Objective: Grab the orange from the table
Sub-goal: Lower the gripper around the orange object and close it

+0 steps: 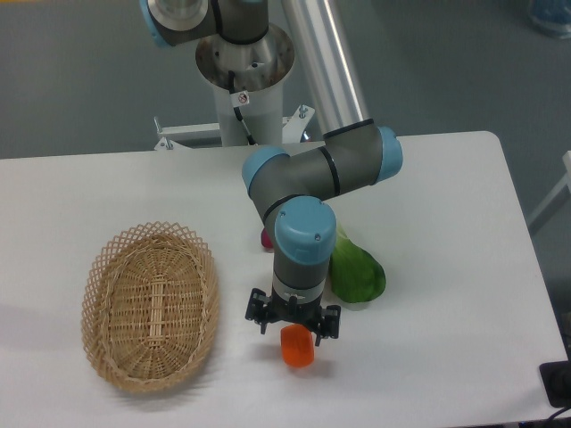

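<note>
Even, bright overhead light falls on the white bench (464, 267), throwing only soft, faint shadows beneath the arm (303, 250) and the basket (150, 308). The picture is slightly soft throughout, with no harsh glare.
</note>
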`<move>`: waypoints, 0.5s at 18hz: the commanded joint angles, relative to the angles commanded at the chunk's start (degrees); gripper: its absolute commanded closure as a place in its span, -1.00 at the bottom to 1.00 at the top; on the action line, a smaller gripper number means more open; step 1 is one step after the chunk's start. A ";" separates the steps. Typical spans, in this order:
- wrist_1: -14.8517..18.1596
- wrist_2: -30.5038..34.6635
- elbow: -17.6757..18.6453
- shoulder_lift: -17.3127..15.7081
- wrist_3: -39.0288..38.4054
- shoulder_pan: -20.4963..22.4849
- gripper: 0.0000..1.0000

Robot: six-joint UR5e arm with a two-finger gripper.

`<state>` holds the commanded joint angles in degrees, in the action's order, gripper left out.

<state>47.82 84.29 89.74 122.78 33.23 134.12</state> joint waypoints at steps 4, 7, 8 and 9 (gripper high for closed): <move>-2.99 0.18 0.79 0.97 -0.09 -0.09 -1.00; -3.17 1.93 0.88 1.67 -0.09 -0.96 -1.00; -3.17 2.72 0.88 1.94 -0.09 -1.14 -1.00; -3.17 2.90 0.88 1.94 -0.09 -1.23 -1.00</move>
<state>44.65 87.19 90.62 124.72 33.13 132.89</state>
